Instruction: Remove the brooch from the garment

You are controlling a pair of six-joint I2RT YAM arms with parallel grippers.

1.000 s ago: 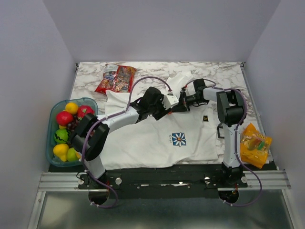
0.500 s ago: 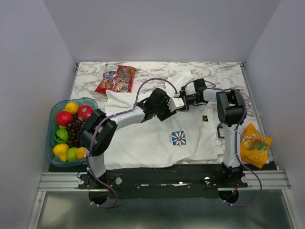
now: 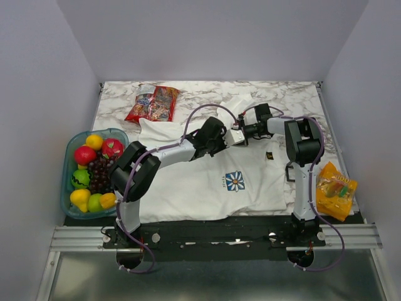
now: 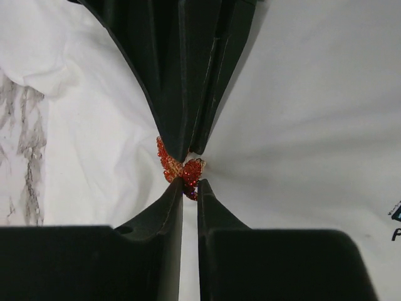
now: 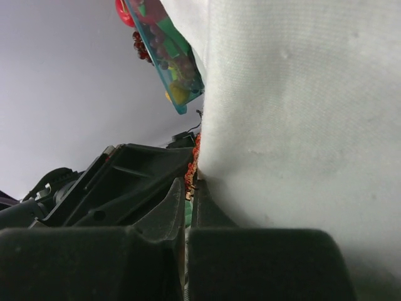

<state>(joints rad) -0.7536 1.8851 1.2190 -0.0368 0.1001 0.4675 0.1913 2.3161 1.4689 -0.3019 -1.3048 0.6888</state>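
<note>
1. The brooch [image 4: 180, 168] is a tiny sparkly orange-red thing. It's pinned to the garment [image 4: 301, 94] on its far half, about 12 o'clock from the daisy print [image 3: 235, 182]. The cloth puckers all around it.
2. In the left wrist view, the left gripper [image 4: 190, 183] comes in from 6 o'clock. Its jaws are squeezed nearly together, and it looks like the brooch's lower edge is nipped between the tips.
3. The right gripper [image 4: 190, 150] comes in from 12 o'clock, jaws pressed together too, tips touching the top of the brooch. Can't tell if it's got cloth or pin in there.
4. I'd call this the grab-and-pull stage. The brooch isn't off the shirt yet.
5. Next move, my guess: one gripper holds the cloth down while the other pulls the pin away, slow and straight. Otherwise the shirt just lifts with it or snags.
6. Further out there's the marble worktop [image 4: 25, 157], and a fruit basket [image 3: 65, 179] at 9 o'clock, well apart.
</note>
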